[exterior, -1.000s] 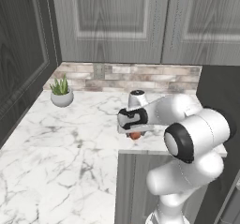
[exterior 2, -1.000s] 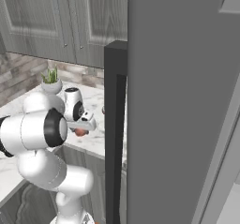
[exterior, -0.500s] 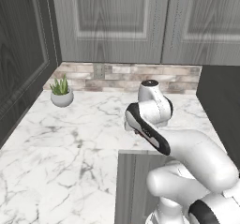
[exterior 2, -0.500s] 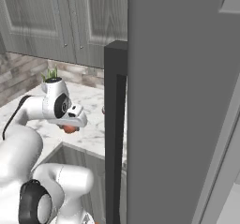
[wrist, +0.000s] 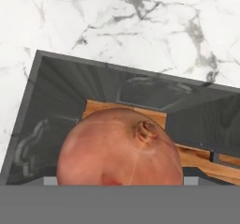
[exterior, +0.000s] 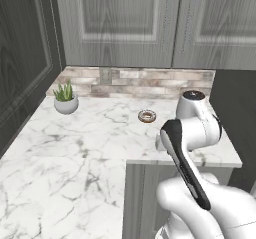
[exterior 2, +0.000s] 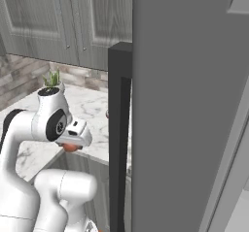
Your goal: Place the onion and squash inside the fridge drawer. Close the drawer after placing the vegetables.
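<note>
Hand closed around the onion, lower centre of the hand view, held past the marble table edge. Donut resting mid-frame on the table.

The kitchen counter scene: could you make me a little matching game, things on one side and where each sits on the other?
Things:
1. onion
2. donut
3. potted plant

Places:
A. back left corner of the marble counter
B. mid-counter, near the backsplash
C. held under the gripper, past the counter's edge

Pairs: 1-C, 2-B, 3-A
</note>
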Robot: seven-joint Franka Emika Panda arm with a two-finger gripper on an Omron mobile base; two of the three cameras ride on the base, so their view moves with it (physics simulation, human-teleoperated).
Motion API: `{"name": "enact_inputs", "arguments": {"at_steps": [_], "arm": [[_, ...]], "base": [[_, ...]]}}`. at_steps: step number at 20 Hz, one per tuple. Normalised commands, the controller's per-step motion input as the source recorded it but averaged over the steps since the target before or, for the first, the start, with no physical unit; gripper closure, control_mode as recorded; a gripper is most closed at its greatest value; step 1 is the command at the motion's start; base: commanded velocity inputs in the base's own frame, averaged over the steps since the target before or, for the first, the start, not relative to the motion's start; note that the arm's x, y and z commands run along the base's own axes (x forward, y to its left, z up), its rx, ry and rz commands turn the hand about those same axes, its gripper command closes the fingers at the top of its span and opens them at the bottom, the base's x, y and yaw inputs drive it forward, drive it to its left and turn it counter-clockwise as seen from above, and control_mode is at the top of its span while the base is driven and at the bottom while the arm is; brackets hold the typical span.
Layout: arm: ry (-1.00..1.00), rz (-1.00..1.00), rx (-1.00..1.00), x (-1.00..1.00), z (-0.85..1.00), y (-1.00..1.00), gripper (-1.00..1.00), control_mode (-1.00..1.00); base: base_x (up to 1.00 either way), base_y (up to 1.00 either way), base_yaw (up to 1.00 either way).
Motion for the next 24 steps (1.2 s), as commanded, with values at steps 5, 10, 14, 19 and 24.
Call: {"name": "enact_inputs", "arguments": {"at_steps": [5, 10, 14, 19, 24], "arm": [[0.00, 0.00, 0.00, -0.25, -0.16, -0.07, 1.00, -1.00], [0.01, 0.00, -0.01, 0.00, -0.06, 0.00, 1.00, -1.00], [0.00, 0.00, -0.04, -0.12, -0.12, 0.03, 1.00, 1.00], [0.00, 0.00, 0.00, 0.00, 0.00, 0.00, 1.00, 1.00], [0.00, 0.00, 0.00, 0.00, 0.00, 0.00, 1.00, 1.00]], "base": [[0.00, 0.00, 0.00], [0.00, 0.00, 0.00], [-0.46, 0.18, 0.00], [-0.92, 0.49, 0.00], [-0.93, 0.46, -0.03]]}}
